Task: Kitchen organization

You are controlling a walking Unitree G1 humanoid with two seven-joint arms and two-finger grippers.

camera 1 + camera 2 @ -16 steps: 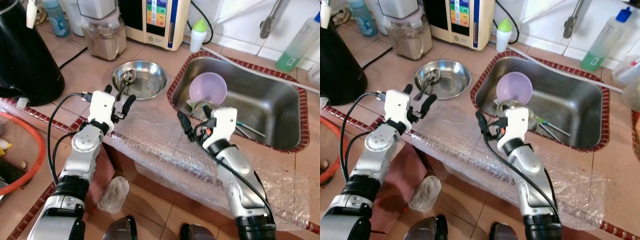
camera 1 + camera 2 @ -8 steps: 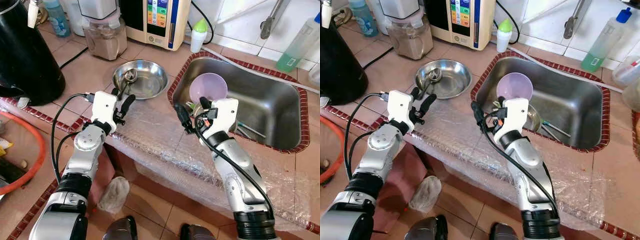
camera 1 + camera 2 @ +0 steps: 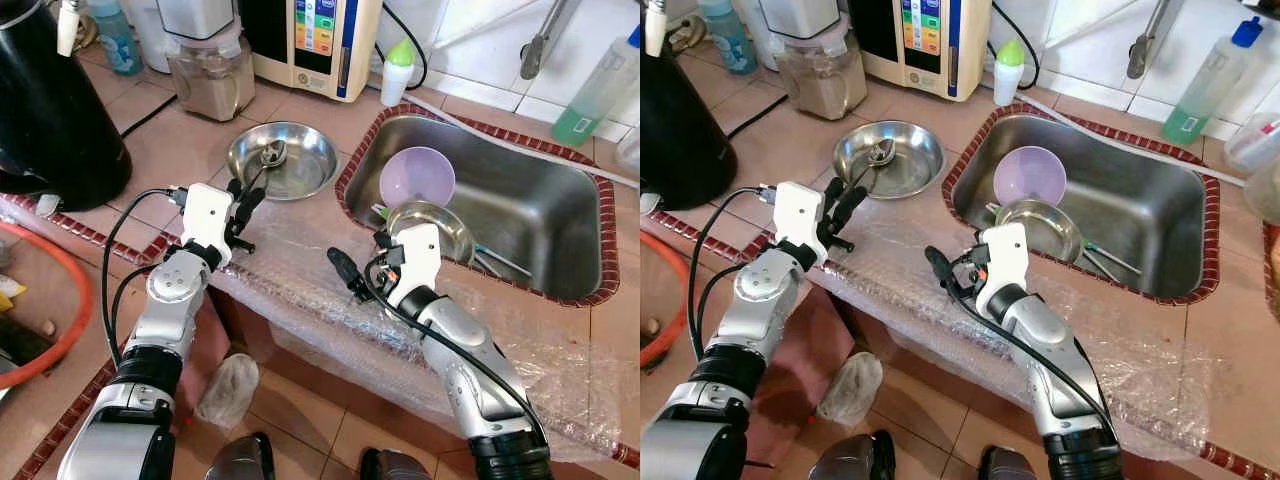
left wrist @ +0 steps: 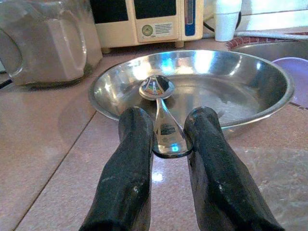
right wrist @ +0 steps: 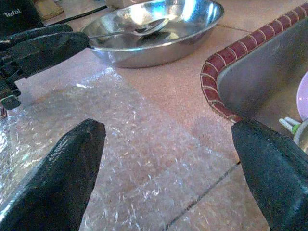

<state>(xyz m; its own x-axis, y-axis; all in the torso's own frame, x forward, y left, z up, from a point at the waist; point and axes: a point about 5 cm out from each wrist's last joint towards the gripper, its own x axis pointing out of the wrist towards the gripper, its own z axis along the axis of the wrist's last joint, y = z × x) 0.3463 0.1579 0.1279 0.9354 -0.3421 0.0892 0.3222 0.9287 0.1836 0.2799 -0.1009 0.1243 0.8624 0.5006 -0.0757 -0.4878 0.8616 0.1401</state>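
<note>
On the tiled tabletop (image 3: 160, 150), the left gripper (image 4: 166, 159) pinched the spoon (image 4: 161, 113) handle, its bowl resting in the steel dish (image 3: 305, 160); a straight lift seemed wise, while the right gripper (image 5: 168, 173) hovered spread wide.

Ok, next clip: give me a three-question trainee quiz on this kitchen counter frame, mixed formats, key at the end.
1. True or false: the left gripper has its fingers closed on the spoon handle.
2. Multiple choice: where does the spoon's bowl end rest? A) in the sink B) in the steel dish C) on the bubble wrap.
3. Short answer: what is the right gripper holding?

Key
1. True.
2. B, the steel dish on the counter beside the sink.
3. Nothing; its fingers are spread open above the bubble wrap.
</note>
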